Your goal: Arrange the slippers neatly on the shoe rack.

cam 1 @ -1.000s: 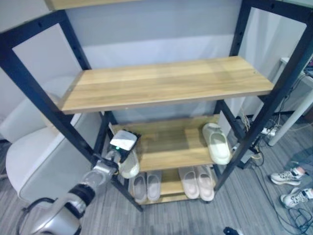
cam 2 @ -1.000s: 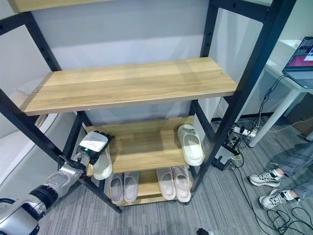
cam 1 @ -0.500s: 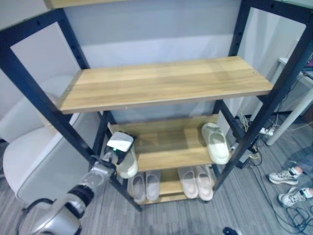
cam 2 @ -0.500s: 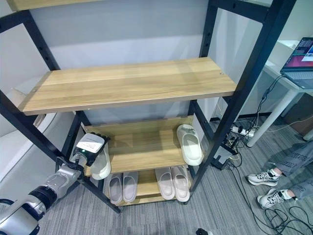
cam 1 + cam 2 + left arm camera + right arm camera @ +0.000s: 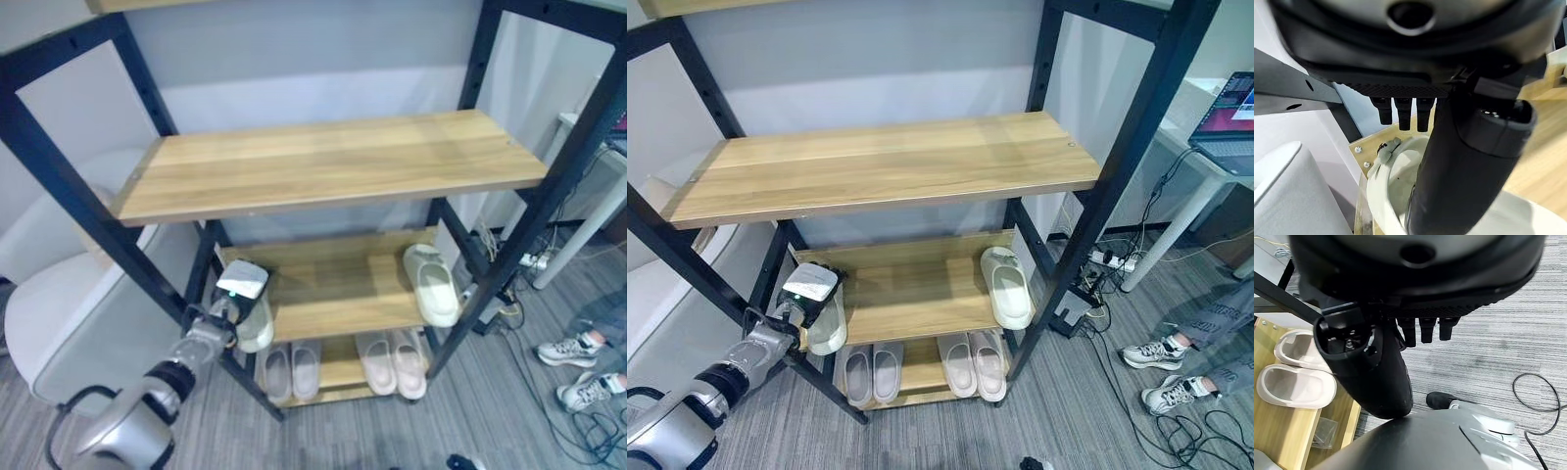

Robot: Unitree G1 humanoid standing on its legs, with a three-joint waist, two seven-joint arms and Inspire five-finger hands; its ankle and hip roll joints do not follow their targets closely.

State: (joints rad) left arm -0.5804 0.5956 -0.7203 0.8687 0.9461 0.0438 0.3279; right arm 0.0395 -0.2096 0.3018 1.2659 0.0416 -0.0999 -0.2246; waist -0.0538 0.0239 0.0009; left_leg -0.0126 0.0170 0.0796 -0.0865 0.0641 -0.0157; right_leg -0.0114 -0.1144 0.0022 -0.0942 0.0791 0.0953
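Note:
My left hand (image 5: pixel 241 284) is at the front left corner of the rack's middle shelf (image 5: pixel 343 286), open at a pale slipper (image 5: pixel 257 329) that hangs partly over the shelf's front edge. In the left wrist view the thumb (image 5: pixel 1464 171) lies across the slipper (image 5: pixel 1396 181) and the fingers (image 5: pixel 1403 113) hang above it. A matching pale slipper (image 5: pixel 431 284) lies at the right end of the same shelf. Two pairs of slippers, greyish (image 5: pixel 292 370) and pinkish (image 5: pixel 394 362), sit side by side on the bottom shelf. My right hand (image 5: pixel 1376 377) hangs over the carpet beside the rack, open and holding nothing.
A bare upper shelf (image 5: pixel 323 166) overhangs the middle one, between black uprights (image 5: pixel 549 196). A white chair (image 5: pixel 59 304) stands to the left. On the right are a person's sneakers (image 5: pixel 568 351), floor cables and a laptop (image 5: pixel 1229 103) on a white table.
My left hand stays open at the slipper at the shelf's front left corner. The whole view has shifted a little.

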